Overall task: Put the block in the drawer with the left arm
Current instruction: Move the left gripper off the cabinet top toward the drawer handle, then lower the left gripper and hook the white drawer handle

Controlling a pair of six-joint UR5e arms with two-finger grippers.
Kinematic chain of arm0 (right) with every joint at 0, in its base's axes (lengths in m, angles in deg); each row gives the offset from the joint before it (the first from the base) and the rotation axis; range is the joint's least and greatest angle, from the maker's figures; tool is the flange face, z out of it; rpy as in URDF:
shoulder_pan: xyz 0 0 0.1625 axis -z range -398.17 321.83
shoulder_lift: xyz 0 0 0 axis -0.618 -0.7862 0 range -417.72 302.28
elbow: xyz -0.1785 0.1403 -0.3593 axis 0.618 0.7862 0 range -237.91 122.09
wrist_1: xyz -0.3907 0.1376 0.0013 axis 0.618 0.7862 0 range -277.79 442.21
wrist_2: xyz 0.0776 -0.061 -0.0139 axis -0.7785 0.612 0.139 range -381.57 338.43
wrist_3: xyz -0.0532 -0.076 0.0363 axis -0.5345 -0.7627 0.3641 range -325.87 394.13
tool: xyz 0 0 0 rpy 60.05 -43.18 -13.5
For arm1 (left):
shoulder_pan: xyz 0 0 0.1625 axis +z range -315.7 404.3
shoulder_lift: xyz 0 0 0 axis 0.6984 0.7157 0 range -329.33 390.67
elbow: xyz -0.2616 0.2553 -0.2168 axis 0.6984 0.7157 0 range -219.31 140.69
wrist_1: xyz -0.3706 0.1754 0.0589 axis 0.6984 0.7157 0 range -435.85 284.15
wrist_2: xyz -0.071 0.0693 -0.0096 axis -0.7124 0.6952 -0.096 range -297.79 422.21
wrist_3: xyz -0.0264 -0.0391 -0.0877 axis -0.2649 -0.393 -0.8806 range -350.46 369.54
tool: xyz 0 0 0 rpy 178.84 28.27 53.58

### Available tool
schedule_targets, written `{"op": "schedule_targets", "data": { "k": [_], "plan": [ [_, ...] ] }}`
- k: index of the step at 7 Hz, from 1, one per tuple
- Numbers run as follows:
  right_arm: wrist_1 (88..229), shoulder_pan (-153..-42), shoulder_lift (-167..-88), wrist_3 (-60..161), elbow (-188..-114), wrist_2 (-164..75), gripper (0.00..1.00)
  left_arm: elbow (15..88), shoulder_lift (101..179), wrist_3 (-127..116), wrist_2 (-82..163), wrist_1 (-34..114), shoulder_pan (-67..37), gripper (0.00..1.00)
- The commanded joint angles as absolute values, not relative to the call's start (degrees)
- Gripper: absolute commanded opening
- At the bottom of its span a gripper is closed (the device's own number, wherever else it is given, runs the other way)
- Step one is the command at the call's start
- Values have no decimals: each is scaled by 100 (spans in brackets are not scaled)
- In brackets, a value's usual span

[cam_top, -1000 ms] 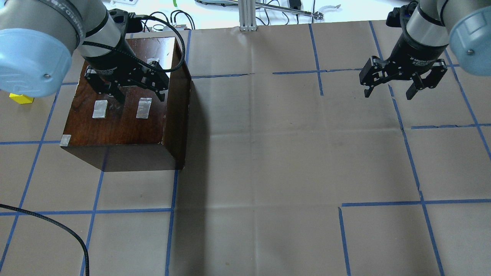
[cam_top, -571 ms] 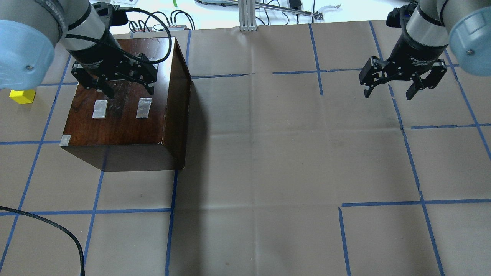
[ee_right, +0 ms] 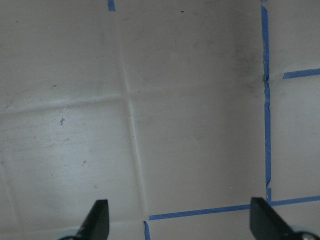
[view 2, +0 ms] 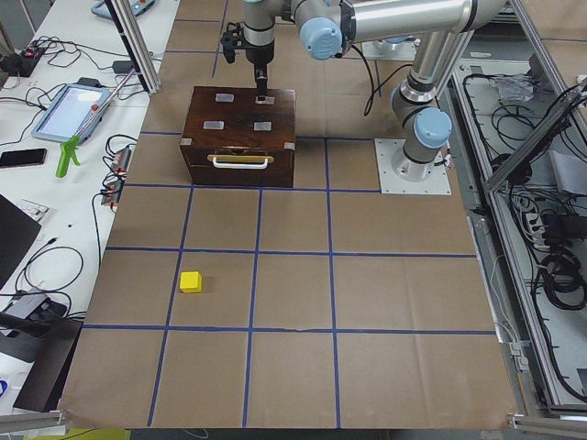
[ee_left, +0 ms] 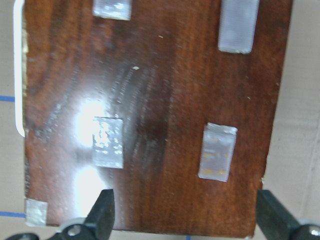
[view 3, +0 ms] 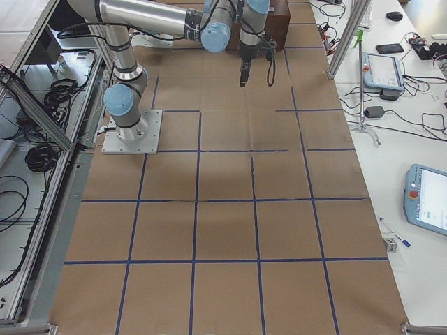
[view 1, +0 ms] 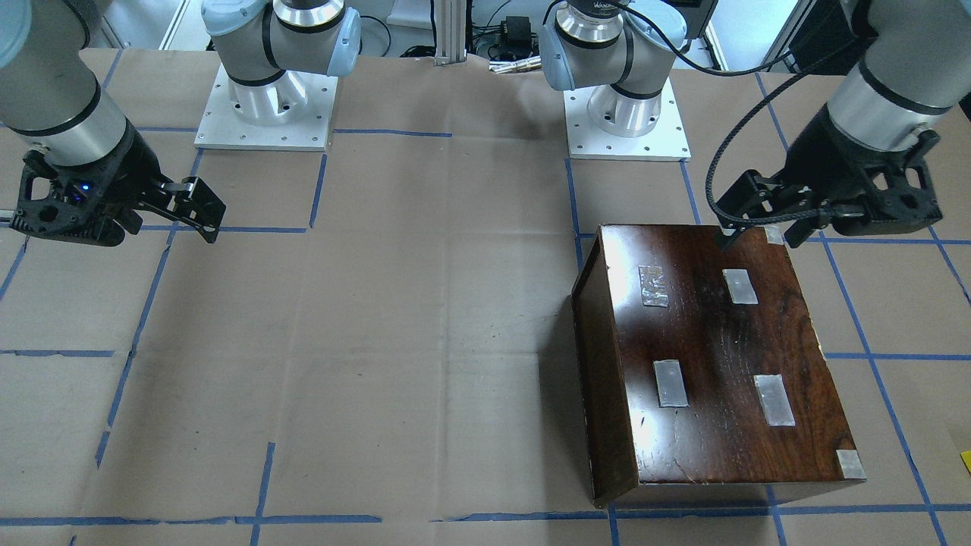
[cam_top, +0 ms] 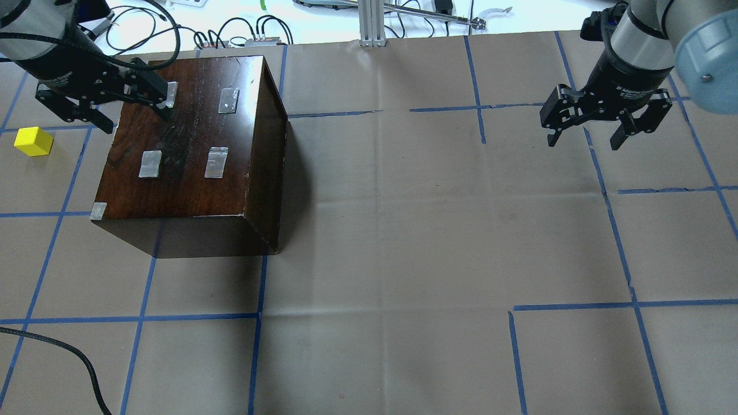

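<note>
The yellow block [cam_top: 33, 141] lies on the paper left of the dark brown box [cam_top: 190, 155], well apart from it; it also shows in the exterior left view [view 2: 191, 281]. My left gripper [cam_top: 135, 115] is open and empty above the box's far left corner [view 1: 758, 241]. Its wrist view looks down on the taped box top [ee_left: 150, 125]. The drawer's pale tray is hidden inside the box; only a pale handle [view 2: 240, 162] shows on the front. My right gripper [cam_top: 583, 141] is open and empty above bare paper at the far right.
The table is covered in brown paper with a blue tape grid [cam_top: 478, 108]. A black cable [cam_top: 69, 351] lies at the near left. Cables and a metal post [cam_top: 372, 23] stand beyond the far edge. The arm bases [view 1: 265, 106] sit on the near side of the box.
My left gripper has moved left and toward the far edge across the box top, staying open. The left arm no longer hides the yellow block. The right arm has not moved.
</note>
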State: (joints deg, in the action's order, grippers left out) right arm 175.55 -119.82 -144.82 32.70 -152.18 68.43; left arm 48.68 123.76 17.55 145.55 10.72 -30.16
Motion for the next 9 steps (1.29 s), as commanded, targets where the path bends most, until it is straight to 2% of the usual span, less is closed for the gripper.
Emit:
{"op": "schedule_targets", "data": {
  "k": [1,4,9],
  "plan": [
    [17555,-11982,-14482,3264,-15222,6843,100,4709,12541,2260,14317,1072,-2429,99],
    [17555,-11982,-14491,3273,-15213,6843,100,4700,12787,3349,13736,1063,-1434,99],
    [17555,-11982,-14490,3264,-15222,6843,100,4708,13437,5188,13762,940,-1169,99]
  ]
}}
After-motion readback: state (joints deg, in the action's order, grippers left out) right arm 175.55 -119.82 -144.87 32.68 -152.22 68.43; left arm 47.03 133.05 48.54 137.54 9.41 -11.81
